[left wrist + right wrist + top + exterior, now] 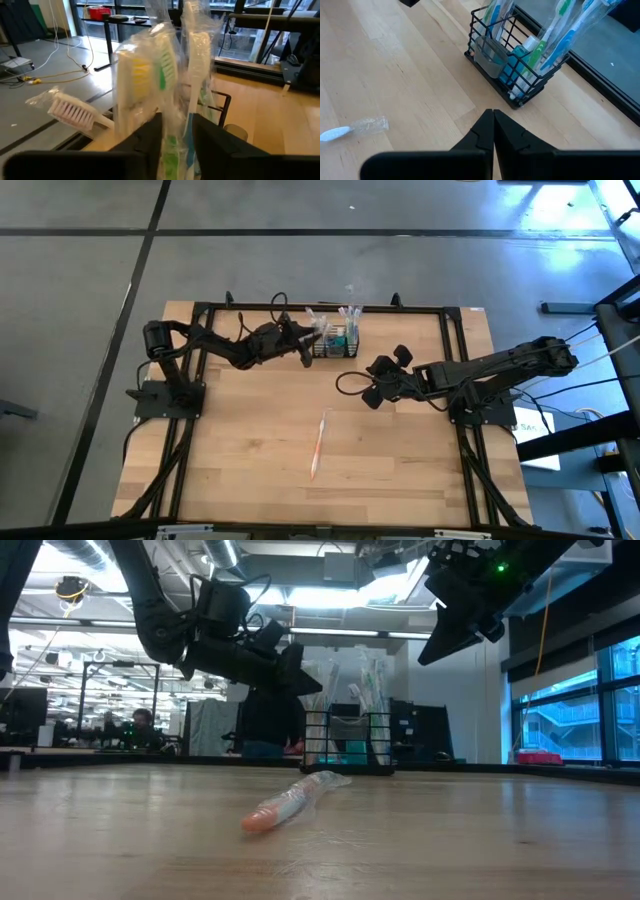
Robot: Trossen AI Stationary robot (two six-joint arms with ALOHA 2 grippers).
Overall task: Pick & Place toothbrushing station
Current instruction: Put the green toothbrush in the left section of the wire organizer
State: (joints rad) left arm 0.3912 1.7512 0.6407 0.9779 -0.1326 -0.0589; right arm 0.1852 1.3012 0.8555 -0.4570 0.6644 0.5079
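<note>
My left gripper (312, 340) hung at the far edge of the table (250, 450), right up against the left end of the toothbrushing station (336, 342). Through my left wrist camera, my two dark fingers (150, 135) stood a narrow gap apart, and the wrapped handles of the toothbrushes (165, 80) ran down through that gap. The fingers were closed in on the clear wrapping, though I could not tell how firmly they pinched it. A yellow-bristled and a green-bristled brush head rose just above my fingertips, and a pink-bristled toothbrush (70, 109) leaned out to one side.

The toothbrushing station itself, a small black wire caddy, stood upright on the wood near the far rail of the table, about midway along it. In my right wrist view it held wrapped brushes with blue and green handles, a small teal bottle (522, 55) and a grey cup (490, 56) in one end.

My right gripper (378, 380) hovered above the table to the right of the caddy and apart from it, its fingers (492, 127) pressed together on nothing.

One more wrapped toothbrush (319, 442) with an orange handle lay flat on the bare wood near the middle of the table, well apart from both of my grippers.
</note>
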